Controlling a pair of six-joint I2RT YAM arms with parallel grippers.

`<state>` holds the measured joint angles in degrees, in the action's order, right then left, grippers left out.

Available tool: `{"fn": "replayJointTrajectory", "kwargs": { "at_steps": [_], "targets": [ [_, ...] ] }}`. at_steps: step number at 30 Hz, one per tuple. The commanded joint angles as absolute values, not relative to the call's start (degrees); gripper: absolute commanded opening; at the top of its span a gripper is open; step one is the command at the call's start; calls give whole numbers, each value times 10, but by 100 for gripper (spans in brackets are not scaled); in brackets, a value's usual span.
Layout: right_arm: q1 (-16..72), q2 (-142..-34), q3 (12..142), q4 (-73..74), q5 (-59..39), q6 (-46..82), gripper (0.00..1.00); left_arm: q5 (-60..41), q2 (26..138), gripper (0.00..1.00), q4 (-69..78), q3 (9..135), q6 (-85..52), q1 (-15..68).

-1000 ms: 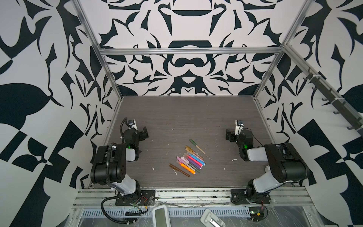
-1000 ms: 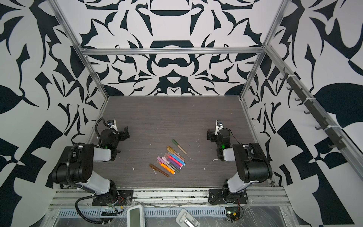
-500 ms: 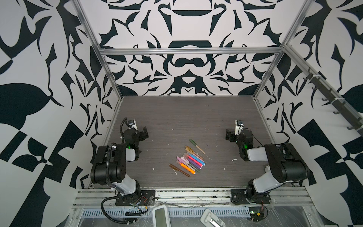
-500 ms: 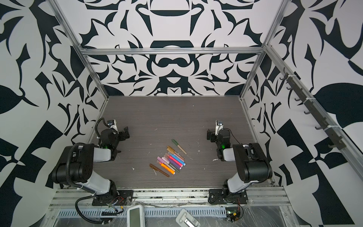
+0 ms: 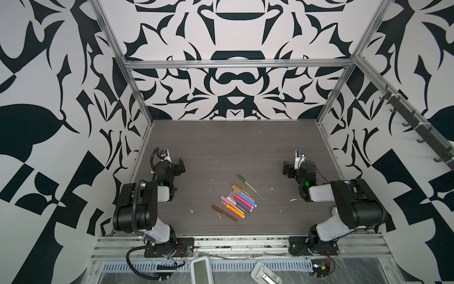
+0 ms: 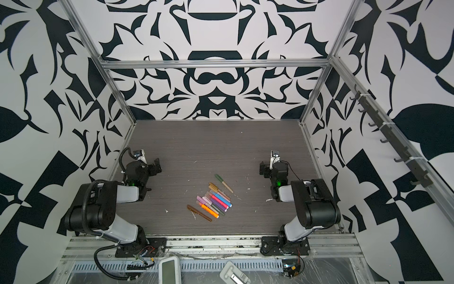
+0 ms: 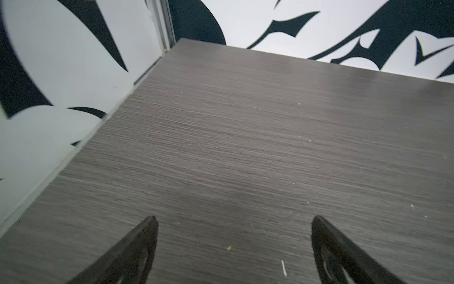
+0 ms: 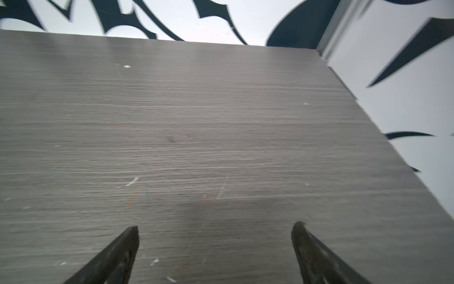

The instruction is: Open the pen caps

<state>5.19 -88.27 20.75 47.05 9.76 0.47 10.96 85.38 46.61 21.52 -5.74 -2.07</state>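
- The pens [image 5: 237, 201] lie in a loose fan on the grey wood-grain table [image 5: 221, 142], at about 6 o'clock from its middle, in both top views [image 6: 213, 201].
- The pen caps appear to be on. The clearest is the green cap [image 5: 241, 177] on the thin pen at the fan's 12 o'clock end.
- A blue pen [image 5: 247, 200], an orange pen [image 5: 234, 211] and purple and pink ones lie side by side, touching. A brown pen [image 5: 224, 213] lies just apart at 7 o'clock.
- Any print on the barrels is too small to read.
- The left gripper [image 5: 180, 166] sits well apart at 10 o'clock from the pens. Its fingers are spread wide over bare table in the left wrist view [image 7: 233, 221].
- The right gripper [image 5: 287, 169] sits well apart at 2 o'clock. Its fingers are spread and hold nothing [image 8: 216, 228]. That wrist view is blurred.
- The pens fall outside both wrist views.
- White scraps [image 5: 293, 200] dot the table.
- A white device with a grey screen [image 5: 202, 270] is cut off at the 6 o'clock edge.
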Motion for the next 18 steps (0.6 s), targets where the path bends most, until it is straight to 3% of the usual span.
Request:
{"fn": "replayJointTrajectory", "kwargs": {
  "at_steps": [1,4,6,10,13,18],
  "targets": [
    [82,-812,294,308,202,14,100,229,736,99,276,281,-80,26],
    [84,-792,415,106,227,135,100,214,659,99,138,355,-177,44],
    [78,-797,479,41,133,173,100,155,645,99,73,407,-205,68],
    [57,-836,589,-65,-75,253,100,245,671,99,41,494,-49,239],
    [68,-870,623,-125,-241,227,100,245,716,99,20,555,-11,279],
    [244,-860,619,-274,-133,155,95,200,814,99,-144,674,-69,266]
  ]
}}
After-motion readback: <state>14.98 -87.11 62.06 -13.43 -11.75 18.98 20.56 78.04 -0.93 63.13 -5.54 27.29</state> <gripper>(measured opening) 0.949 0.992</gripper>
